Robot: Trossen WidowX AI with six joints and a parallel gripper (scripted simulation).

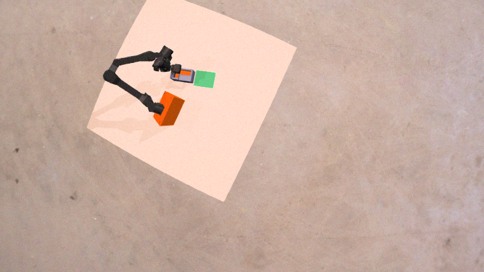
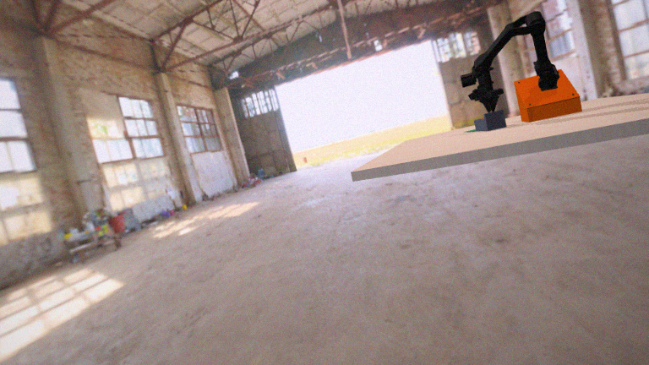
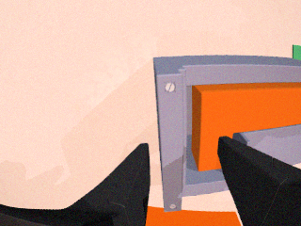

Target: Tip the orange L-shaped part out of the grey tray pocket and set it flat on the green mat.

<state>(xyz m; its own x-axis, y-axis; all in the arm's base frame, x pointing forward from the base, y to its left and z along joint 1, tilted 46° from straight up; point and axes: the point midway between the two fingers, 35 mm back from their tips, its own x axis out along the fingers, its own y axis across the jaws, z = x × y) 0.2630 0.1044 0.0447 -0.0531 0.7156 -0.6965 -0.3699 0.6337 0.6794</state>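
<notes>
With the jaws half open and holding nothing above the grey tray (image 3: 168, 145), a push missing the orange L-shaped part (image 3: 251, 120) would hit the rim.

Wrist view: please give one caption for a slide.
Claw part-open above tray end, orange part in its pocket.
</notes>
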